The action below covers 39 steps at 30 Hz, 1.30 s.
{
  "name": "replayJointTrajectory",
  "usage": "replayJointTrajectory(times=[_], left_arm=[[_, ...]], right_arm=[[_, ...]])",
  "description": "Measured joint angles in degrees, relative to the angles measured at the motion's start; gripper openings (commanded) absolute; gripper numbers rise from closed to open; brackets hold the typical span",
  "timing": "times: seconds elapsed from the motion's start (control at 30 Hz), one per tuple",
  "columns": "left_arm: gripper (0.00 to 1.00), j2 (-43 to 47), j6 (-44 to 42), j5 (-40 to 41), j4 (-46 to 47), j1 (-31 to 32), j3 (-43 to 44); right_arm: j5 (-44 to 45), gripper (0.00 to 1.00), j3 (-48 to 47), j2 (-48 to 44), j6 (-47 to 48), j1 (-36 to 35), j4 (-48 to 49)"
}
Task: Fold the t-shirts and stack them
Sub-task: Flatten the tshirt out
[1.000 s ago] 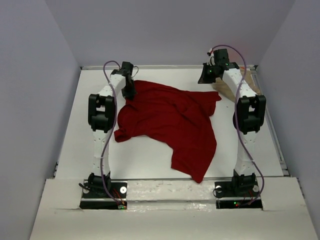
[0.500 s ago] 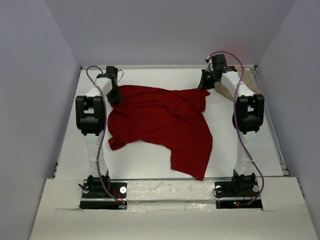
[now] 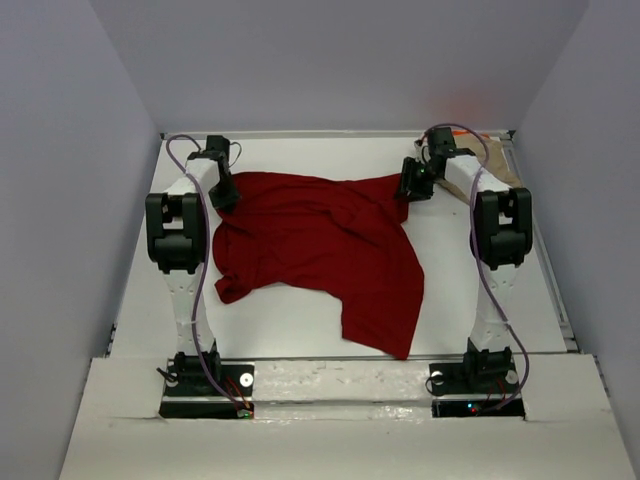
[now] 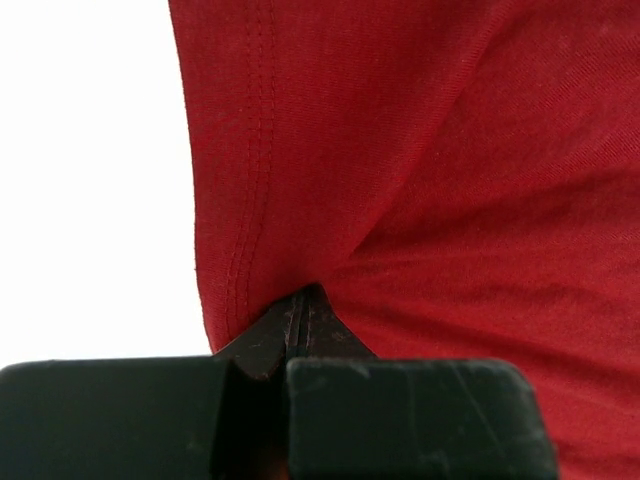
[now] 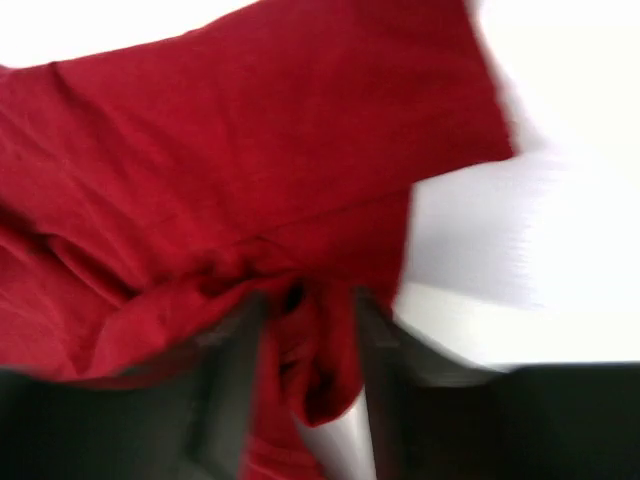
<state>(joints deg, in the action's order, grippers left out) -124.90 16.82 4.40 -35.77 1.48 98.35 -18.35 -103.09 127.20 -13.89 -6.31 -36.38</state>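
The right wrist view is blurred. The left tool [image 4: 300, 318] clamps the hem of the dark red t-shirt [image 3: 320, 250], which spreads ahead; the right tool [image 5: 305, 315] stands apart, cloth bunched between.

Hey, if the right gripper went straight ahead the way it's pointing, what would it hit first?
The dark red t-shirt: a bunched fold sits between the right gripper's parted fingers. The table likely lies just behind it, though blur hides depth.
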Motion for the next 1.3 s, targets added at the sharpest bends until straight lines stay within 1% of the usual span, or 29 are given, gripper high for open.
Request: replayJointTrajectory(times=[0.03,0.1,0.23,0.33,0.37,0.43,0.57,0.6,0.8,0.93,1.3], left_arm=[[0.0,0.0,0.0,-0.2,0.1,0.0,0.0],[0.0,0.0,0.0,-0.5,0.3,0.0,0.0],[0.0,0.1,0.0,-1.4,0.7,0.0,0.0],[0.0,0.1,-0.1,-2.2,0.9,0.0,0.0],[0.0,0.1,-0.2,-2.4,0.9,0.0,0.0],[0.0,0.1,-0.3,-2.7,0.9,0.1,0.0],[0.0,0.1,-0.3,-2.9,1.0,0.5,0.0],[0.0,0.1,-0.3,-2.9,1.0,0.7,0.0],[0.0,0.1,-0.3,-2.9,0.5,2.3,1.0],[0.0,0.1,-0.4,-2.9,0.2,3.6,3.2],[0.0,0.1,-0.5,-2.9,-0.3,4.7,4.7]], right_arm=[[-0.5,0.66,0.4,0.0,-0.2,0.5,0.4],[-1.5,0.72,0.9,0.0,-0.7,2.2,1.0],[-4.3,0.73,0.9,0.0,-1.1,5.7,3.0],[-7.2,0.7,0.4,0.0,-1.4,8.3,3.9],[-9.0,0.68,-0.5,0.2,-1.5,9.1,3.9],[-12.1,0.67,-2.7,1.1,-1.9,10.4,4.8],[-16.5,0.62,-5.0,2.6,-2.5,11.8,6.5],[-17.5,0.59,-5.6,3.3,-2.6,11.8,6.9],[-22.3,0.57,-11.6,10.8,-4.1,11.4,7.7],[-23.2,0.57,-13.8,13.9,-4.4,11.2,7.5],[-21.0,0.57,-16.1,14.2,-3.4,11.6,6.2]])
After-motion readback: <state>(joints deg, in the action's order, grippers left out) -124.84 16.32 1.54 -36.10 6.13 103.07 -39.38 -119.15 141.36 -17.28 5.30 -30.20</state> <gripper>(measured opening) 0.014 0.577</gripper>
